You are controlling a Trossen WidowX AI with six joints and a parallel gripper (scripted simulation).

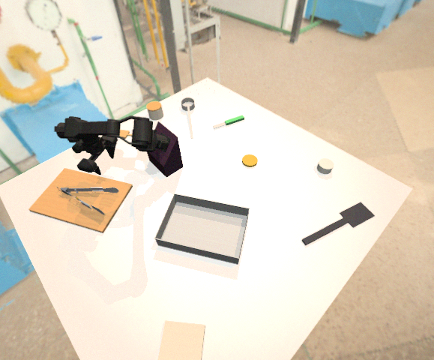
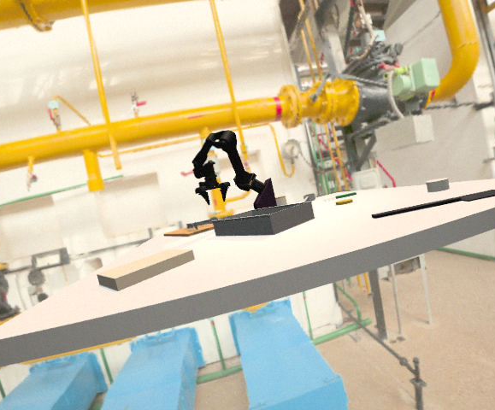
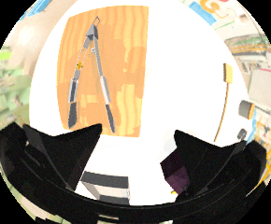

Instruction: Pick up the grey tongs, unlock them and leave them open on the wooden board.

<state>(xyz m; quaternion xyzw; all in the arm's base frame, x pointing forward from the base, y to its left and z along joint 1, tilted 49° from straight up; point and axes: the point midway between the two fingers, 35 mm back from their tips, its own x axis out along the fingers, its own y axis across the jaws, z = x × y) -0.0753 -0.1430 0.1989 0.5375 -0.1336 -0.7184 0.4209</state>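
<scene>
The grey tongs lie on the wooden board with their two arms spread in a V. The hinge end with its wire loop points away from the gripper in the wrist view, and the dark tips point toward it. My gripper is wide open and empty, raised above the table beside the board and touching nothing. The roasting tin is empty.
The dark purple arm base stands behind the tin. A black spatula, a yellow disc, a small round pot and a green-handled tool lie to the right. A pale block lies near the front.
</scene>
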